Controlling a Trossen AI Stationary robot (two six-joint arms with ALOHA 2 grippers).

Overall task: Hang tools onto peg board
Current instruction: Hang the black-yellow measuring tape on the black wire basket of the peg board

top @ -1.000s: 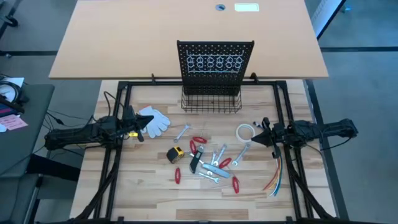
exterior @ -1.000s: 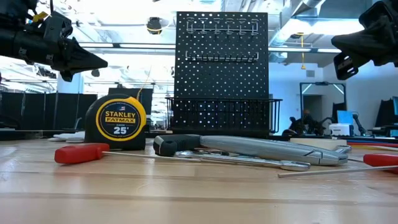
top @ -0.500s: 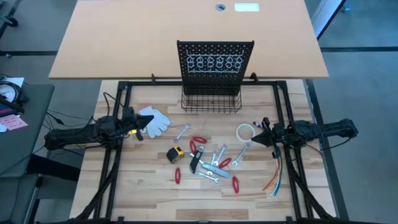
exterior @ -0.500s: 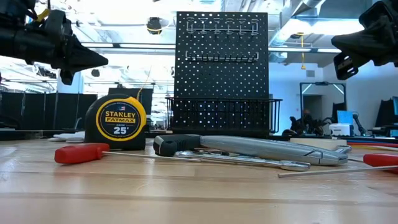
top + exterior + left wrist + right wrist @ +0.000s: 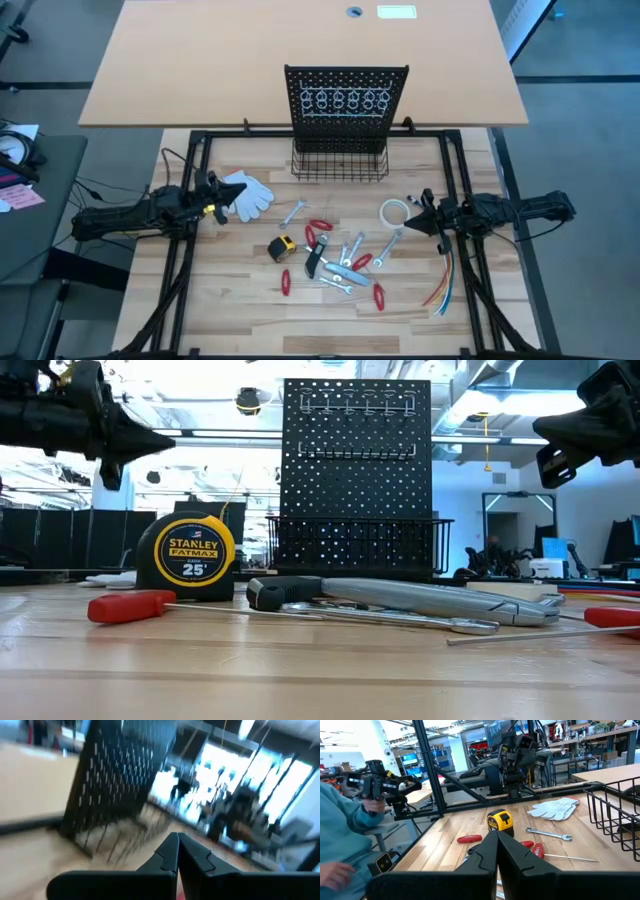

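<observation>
The tools (image 5: pixel 335 262), silver wrenches and red-handled pieces, lie loose in a heap on the wooden table's middle. One silver wrench (image 5: pixel 292 213) lies apart, nearer the peg board. The black peg board (image 5: pixel 346 100) stands upright at the far side with a row of pale hooks and a wire basket (image 5: pixel 340 162) at its foot. My left gripper (image 5: pixel 230 214) hovers shut at the table's left, beside the white glove, its tips (image 5: pixel 176 838) toward the board. My right gripper (image 5: pixel 408 222) hovers shut at the table's right, pointing at the heap (image 5: pixel 496 834).
A white glove (image 5: pixel 250 194) lies just past my left gripper. A yellow tape measure (image 5: pixel 284 247) stands by the heap. A white ring (image 5: pixel 394 212) lies near my right gripper, and coloured wires (image 5: pixel 445 285) lie at the right edge. In the right wrist view, a person (image 5: pixel 345 835) sits beside the table.
My left gripper has tipped its fingertips upward from slightly down to about level and rolled about its own axis, rising a little; it stays shut. My right gripper and the tools have kept still.
</observation>
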